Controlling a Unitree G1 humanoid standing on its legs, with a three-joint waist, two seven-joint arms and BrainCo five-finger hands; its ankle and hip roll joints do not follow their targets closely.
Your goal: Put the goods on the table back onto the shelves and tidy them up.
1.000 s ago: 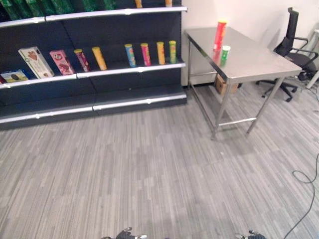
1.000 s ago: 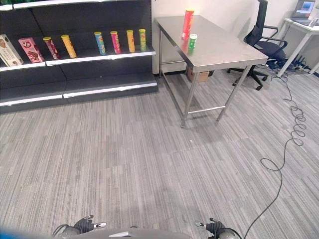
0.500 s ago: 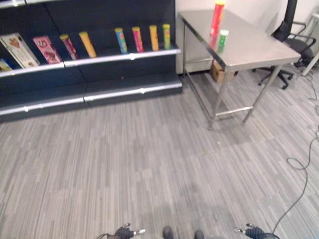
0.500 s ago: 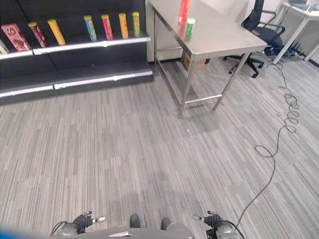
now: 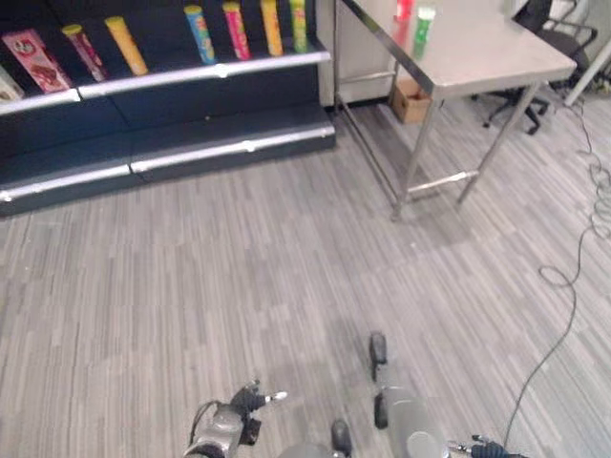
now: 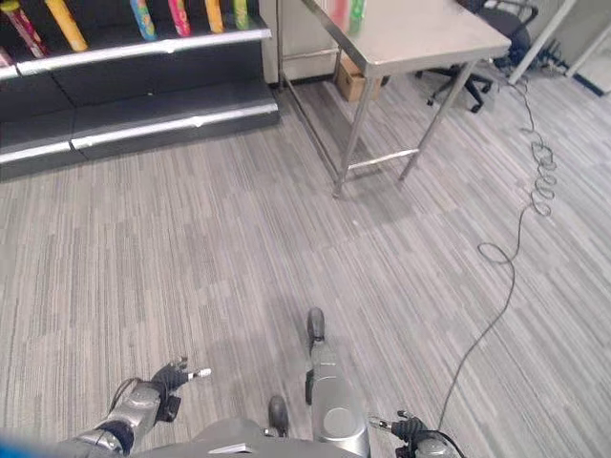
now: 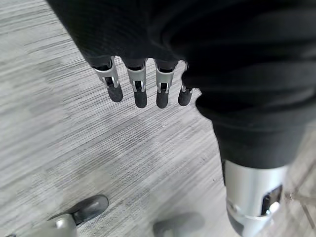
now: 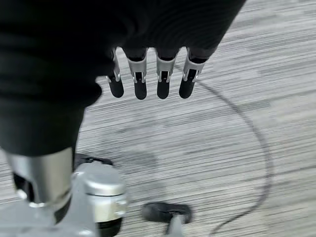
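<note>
**Trainee:** Start from the hands. What are they doing?

**Operator:** My left hand point(image 7: 140, 86) hangs low at my side, fingers straight and relaxed, holding nothing. My right hand point(image 8: 148, 79) is the same on the other side: slack and empty, above bare floor.

**Trainee:** And the goods?

**Operator:** They are well apart from me, on the steel table point(image 5: 477, 57) at the far right. I see a green can point(image 5: 423, 21) upright, and just beside it a red can point(image 5: 402, 10), cut off by the edge of the view.

**Trainee:** How will they handle?

**Operator:** I judge them to be light, stiff tubes, smooth enough to slip and easy to topple. I would wrap the fingers round the middle of the body, not the lid, and lift straight up.

**Trainee:** The surface and the room?

**Operator:** The tabletop is polished metal, so a nudged can may slide. The dark shelves point(image 5: 191, 76) stand to the left of the table, carrying a row of upright cans point(image 5: 237, 29) and a pink box point(image 5: 33, 57), with gaps between them. Grey striped carpet point(image 5: 239, 267) lies between. An office chair point(image 5: 544, 19) stands beyond the table, and a cardboard box point(image 5: 410, 98) sits under it.
</note>
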